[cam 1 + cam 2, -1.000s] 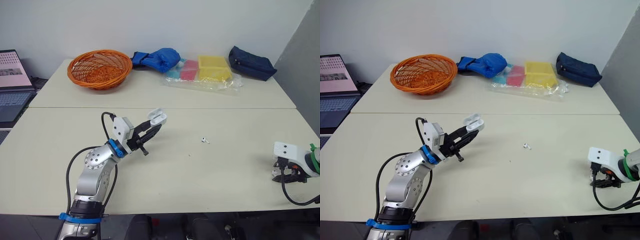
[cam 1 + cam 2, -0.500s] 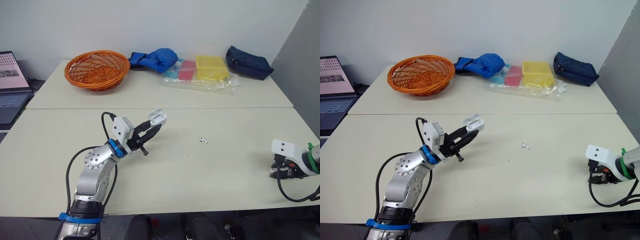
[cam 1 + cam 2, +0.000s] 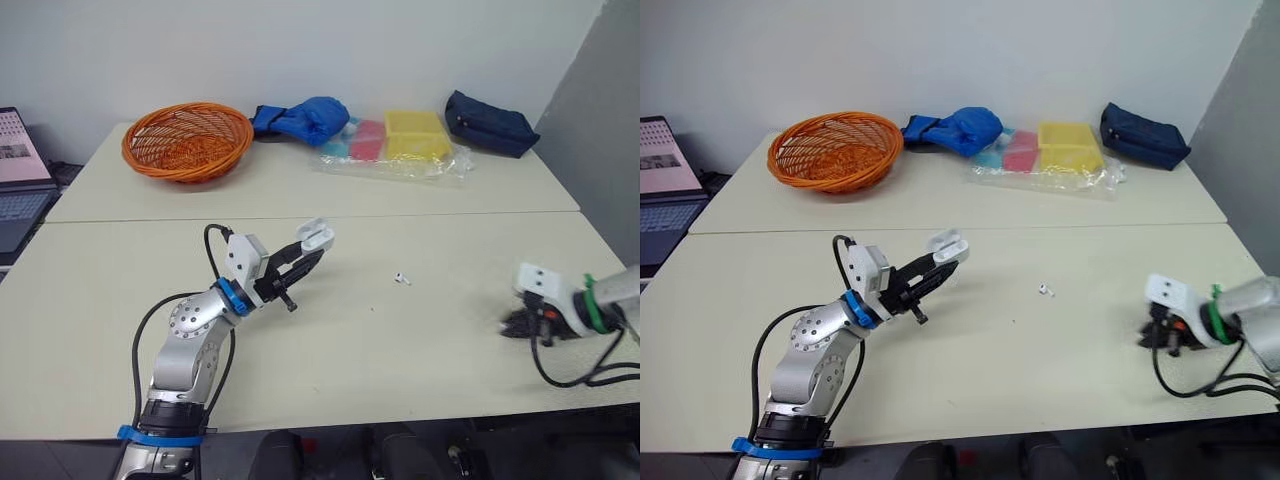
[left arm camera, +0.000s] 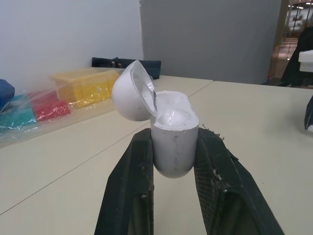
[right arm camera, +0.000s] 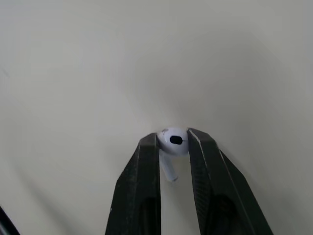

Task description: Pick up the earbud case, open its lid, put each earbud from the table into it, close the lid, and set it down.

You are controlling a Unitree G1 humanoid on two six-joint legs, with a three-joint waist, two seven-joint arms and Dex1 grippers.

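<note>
Left end effector [image 3: 312, 250] is clenched on the earbud case [image 3: 316, 234], held off the desk [image 3: 400, 360] left of its middle, lid open. Right end effector [image 3: 515, 322] sits low near the desk's right edge, grasping one earbud [image 5: 174, 140] by its round head, stem hanging free between the fingers. The second earbud [image 3: 402, 279] lies loose near the desk's middle, between my two arms. Handling, as I judge it: the case is light, hard and smooth, so it is likely slippery. Best held on the lower body's flat sides, clear of hinge and lid, as now. The earbuds are tiny and rounded and could squirt out under a hard pinch. The left wrist view shows the lid tipped back and the wells exposed; whether they are empty I cannot tell. The right wrist view confirms the pinch, which the head views leave too small to read. The head views alone place the loose earbud.
</note>
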